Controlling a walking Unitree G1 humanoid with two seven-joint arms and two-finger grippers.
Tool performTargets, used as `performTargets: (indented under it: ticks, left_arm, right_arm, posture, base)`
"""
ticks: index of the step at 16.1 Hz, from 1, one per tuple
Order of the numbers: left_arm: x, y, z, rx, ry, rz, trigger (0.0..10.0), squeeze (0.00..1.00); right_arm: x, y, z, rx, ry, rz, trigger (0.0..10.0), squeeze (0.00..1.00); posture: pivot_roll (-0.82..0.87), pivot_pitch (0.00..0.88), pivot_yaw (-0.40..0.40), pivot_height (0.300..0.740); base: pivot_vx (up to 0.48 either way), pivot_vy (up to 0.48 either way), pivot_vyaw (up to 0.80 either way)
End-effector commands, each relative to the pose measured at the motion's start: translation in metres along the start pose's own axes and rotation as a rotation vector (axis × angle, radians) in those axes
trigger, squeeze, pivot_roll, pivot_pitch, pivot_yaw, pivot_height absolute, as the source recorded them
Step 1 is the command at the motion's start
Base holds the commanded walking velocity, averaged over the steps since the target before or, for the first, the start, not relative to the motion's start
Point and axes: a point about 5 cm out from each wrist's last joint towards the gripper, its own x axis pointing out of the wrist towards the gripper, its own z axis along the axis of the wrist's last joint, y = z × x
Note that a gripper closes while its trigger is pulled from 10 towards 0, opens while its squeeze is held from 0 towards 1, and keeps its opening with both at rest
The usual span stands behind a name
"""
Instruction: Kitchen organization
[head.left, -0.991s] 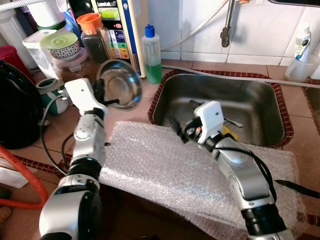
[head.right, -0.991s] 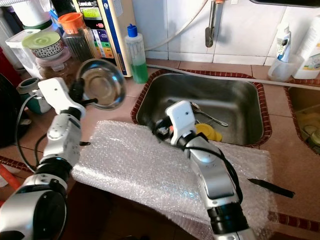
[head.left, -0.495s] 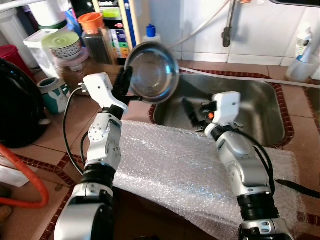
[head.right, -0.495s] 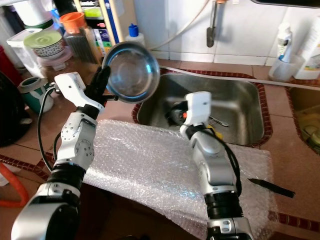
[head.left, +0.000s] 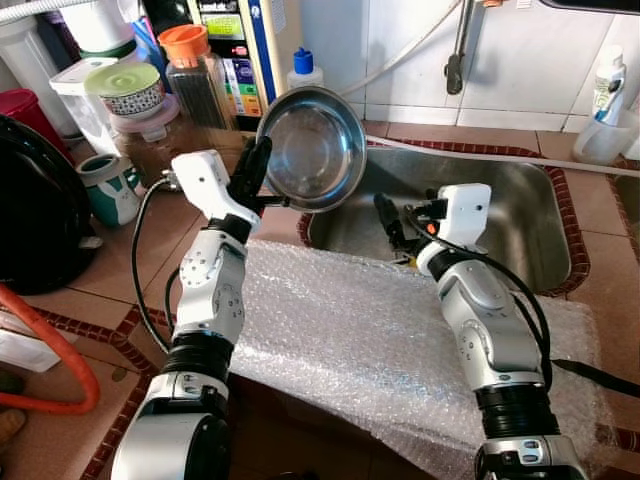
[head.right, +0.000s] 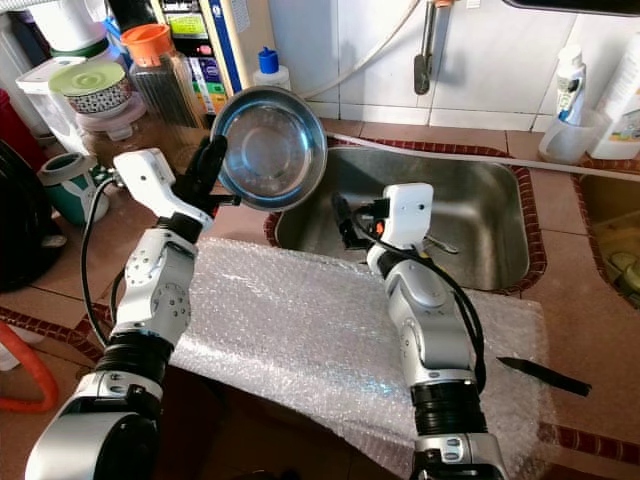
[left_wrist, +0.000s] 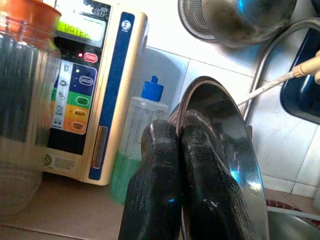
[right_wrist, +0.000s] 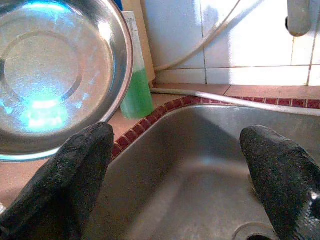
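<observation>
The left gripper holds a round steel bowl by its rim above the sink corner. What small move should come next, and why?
Probably bring the open right gripper up toward the round steel bowl to take its free rim. The left gripper pinches the bowl tilted on edge over the corner of the steel sink, and the right fingers are spread wide just below it, so a handover looks prepared.

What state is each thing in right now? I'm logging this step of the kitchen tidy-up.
Steel bowl: held tilted on edge above the counter.
Left pincer: shut on the bowl's rim.
Right pincer: open, at the sink.
Sink: tap not running.
Bubble wrap: spread flat on the counter.
</observation>
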Motion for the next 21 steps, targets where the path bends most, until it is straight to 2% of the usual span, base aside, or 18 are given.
performTargets:
  ticks: [1,8,10,11,13,16,18,21]
  left_arm:
    - [0.001,0.002,0.007,0.016,-0.021,-0.003,0.0,0.0]
    - [0.001,0.002,0.007,0.016,-0.021,-0.003,0.0,0.0]
    - [-0.011,-0.034,-0.009,-0.083,0.058,-0.164,0.0,0.0]
    - [-0.012,-0.037,-0.011,-0.091,0.067,-0.177,0.0,0.0]
    - [-0.012,-0.037,-0.012,-0.09,0.07,-0.177,0.0,0.0]
    - [-0.014,-0.04,-0.009,-0.102,0.079,-0.18,0.0,0.0]
    - [-0.014,-0.043,-0.005,-0.116,0.07,-0.193,0.0,0.0]
    - [-0.013,-0.046,-0.003,-0.179,0.063,-0.209,0.0,0.0]
  right_arm:
    - [0.003,0.003,0.001,0.01,-0.005,0.008,10.0,0.0]
    - [0.003,0.003,0.001,0.01,-0.005,0.008,10.0,0.0]
    - [0.015,-0.011,0.011,0.152,-0.085,-0.084,10.0,0.0]
    - [0.016,-0.013,0.013,0.154,-0.107,-0.097,10.0,0.0]
    - [0.014,-0.014,0.016,0.1,-0.13,-0.104,10.0,0.0]
    - [0.015,-0.014,0.012,0.121,-0.122,-0.102,10.0,0.0]
    - [0.016,-0.014,0.009,0.142,-0.113,-0.102,10.0,0.0]
    - [0.02,-0.013,-0.005,0.237,-0.056,-0.086,10.0,0.0]
  posture:
    - [0.02,0.049,0.124,0.74]
    - [0.02,0.049,0.124,0.74]
    - [0.02,0.047,0.129,0.74]
    - [0.02,0.048,0.13,0.74]
    - [0.02,0.047,0.13,0.74]
    - [0.02,0.05,0.131,0.74]
    - [0.02,0.053,0.133,0.74]
    - [0.02,0.055,0.134,0.74]
  base:
    - [0.0,0.0,0.0]
    - [0.0,0.0,0.0]
    - [0.0,0.0,0.0]
    - [0.0,0.0,0.0]
    - [0.0,0.0,0.0]
    - [0.0,0.0,0.0]
    - [0.0,0.0,0.0]
    - [0.0,0.0,0.0]
